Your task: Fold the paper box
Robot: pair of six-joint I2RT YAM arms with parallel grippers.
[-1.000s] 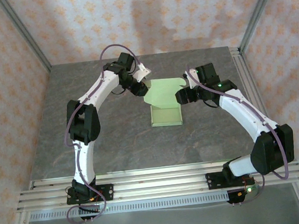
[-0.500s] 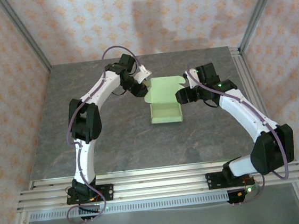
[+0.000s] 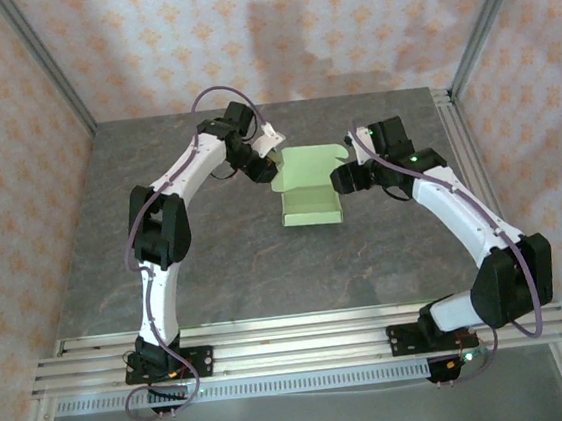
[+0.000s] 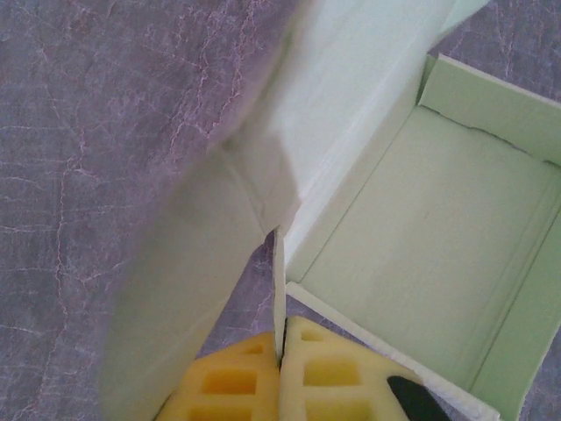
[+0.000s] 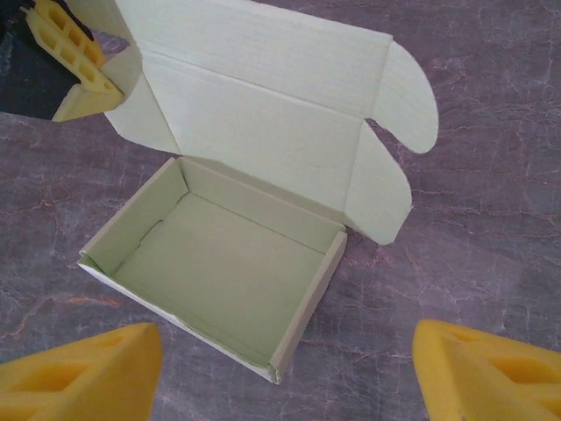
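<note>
- Checking overhead, I find the paper box on the table, its lid open toward the far side. The left gripper is at the left lid flap.
- Left wrist: pads pressed together, pinching that flap.
- Right wrist: right gripper spread, tray just ahead, untouched.

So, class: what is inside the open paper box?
Nothing visible in the paper box: just its bare pale green floor and inner walls. A narrow strip of floor behind its near wall is hidden.
</note>
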